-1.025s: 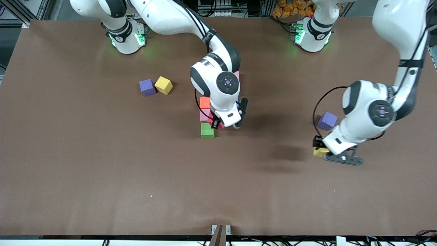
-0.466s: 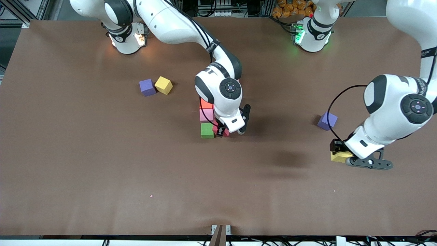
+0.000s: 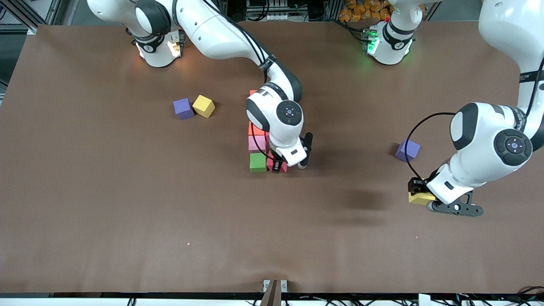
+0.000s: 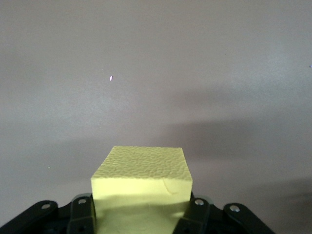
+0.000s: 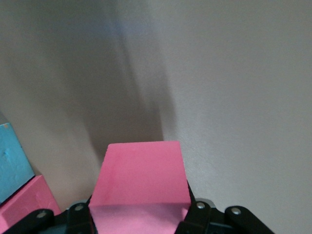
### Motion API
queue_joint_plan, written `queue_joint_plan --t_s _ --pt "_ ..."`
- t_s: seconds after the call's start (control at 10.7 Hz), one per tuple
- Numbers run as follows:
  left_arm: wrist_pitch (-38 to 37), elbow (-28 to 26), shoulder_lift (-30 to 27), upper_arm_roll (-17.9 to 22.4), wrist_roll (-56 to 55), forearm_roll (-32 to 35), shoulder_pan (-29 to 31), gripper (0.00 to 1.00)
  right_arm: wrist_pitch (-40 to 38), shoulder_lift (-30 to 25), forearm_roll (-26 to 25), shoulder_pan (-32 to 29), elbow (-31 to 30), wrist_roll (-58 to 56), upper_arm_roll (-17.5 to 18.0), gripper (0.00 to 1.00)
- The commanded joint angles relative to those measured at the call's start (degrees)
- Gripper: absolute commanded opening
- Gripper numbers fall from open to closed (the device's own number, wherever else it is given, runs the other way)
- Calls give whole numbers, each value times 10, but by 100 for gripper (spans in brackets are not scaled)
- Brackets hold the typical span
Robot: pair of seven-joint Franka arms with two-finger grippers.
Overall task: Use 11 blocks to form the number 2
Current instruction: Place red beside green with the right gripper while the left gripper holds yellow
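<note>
Holding a pink-red block [image 3: 277, 165], the right gripper [image 3: 278, 167] is low above the table with its fingers closed on the cube, right beside the green block [image 3: 258, 162], which serves as the landmark here. The held cube touches or nearly touches the green block's side that faces the left arm's end of the table, so the coming move turns on that sideways relation: the cube seems to need only to be lowered and let go there to extend the bottom row of the figure. Just farther from the front camera than the green block, a pink block [image 3: 256, 143] and then an orange block [image 3: 255, 128] continue in a straight column, touching one another; the rest of the figure is hidden under the right arm. In the right wrist view a light blue block [image 5: 12, 161] and another pink block [image 5: 27, 202] sit close beside the held cube. Well apart from the green block, toward the left arm's end of the table, the left gripper [image 3: 420, 195] is clamped shut on a yellow block [image 3: 420, 198] and waits over bare table, near a purple cube [image 3: 407, 150]. A second yellow block [image 3: 203, 106] lies touching another purple cube [image 3: 183, 108], farther from the camera than the green block and toward the right arm's end.
</note>
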Motion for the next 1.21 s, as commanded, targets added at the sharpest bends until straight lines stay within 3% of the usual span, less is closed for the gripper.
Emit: queue_joint_plan --t_s 0.0,1.12 --pt "-11 16 10 -4 -14 1 -1 51 -4 20 -7 7 24 -4 -16 17" --pt "-8 15 17 -4 -26 4 2 53 -11 19 -62 24 -11 -16 -22 22"
